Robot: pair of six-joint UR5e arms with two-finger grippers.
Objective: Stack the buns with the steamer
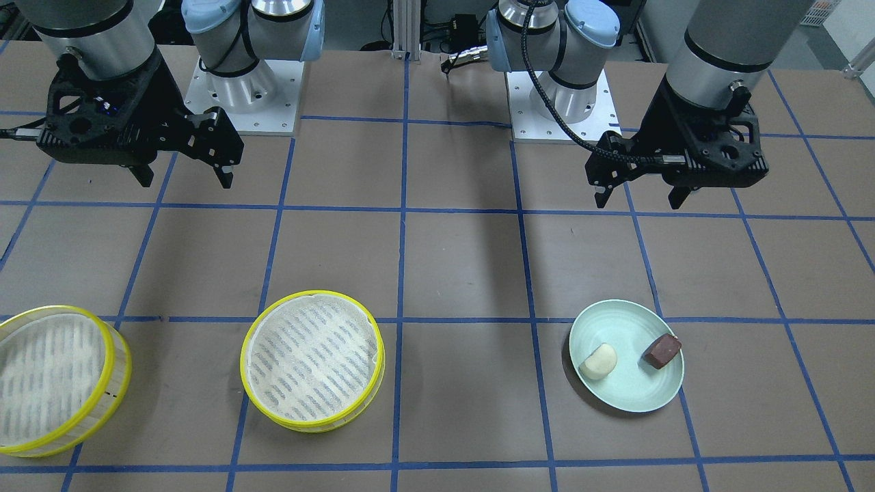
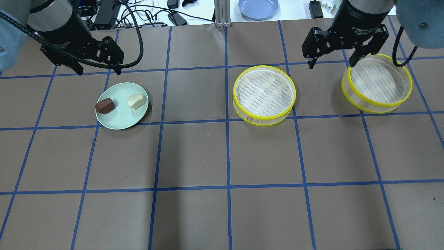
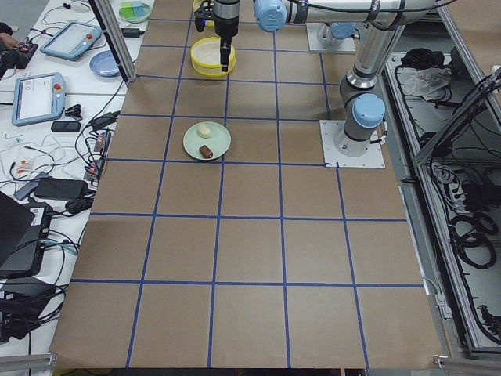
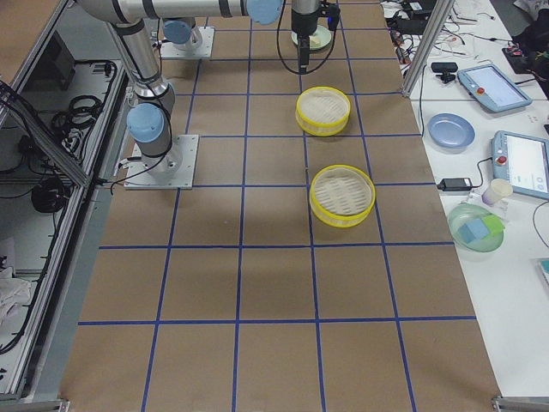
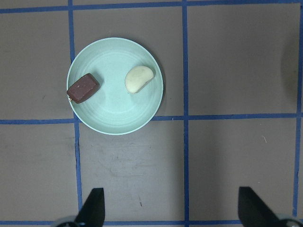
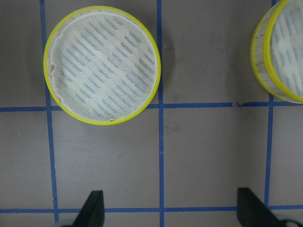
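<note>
A cream-white half-moon bun point(image 2: 136, 101) and a dark reddish-brown blocky bun point(image 2: 104, 105) lie apart on a pale green plate point(image 2: 121, 121). They also show in the left wrist view, cream point(image 5: 138, 79) and brown point(image 5: 83, 88). Two yellow-rimmed steamer trays with cloth liners stand empty, one mid-table point(image 2: 263, 118) and one further right point(image 2: 376, 104). My left gripper point(image 2: 100, 71) hangs open and empty, high above the table on the robot's side of the plate. My right gripper point(image 2: 332, 64) hangs open and empty between the two steamers, on their robot side.
Blue tape lines grid the brown table. A blue plate point(image 2: 258, 7), cables and tablets point(image 3: 35, 98) lie on the white bench beyond the table's far edge. The arm bases point(image 1: 249, 102) stand at the robot's edge.
</note>
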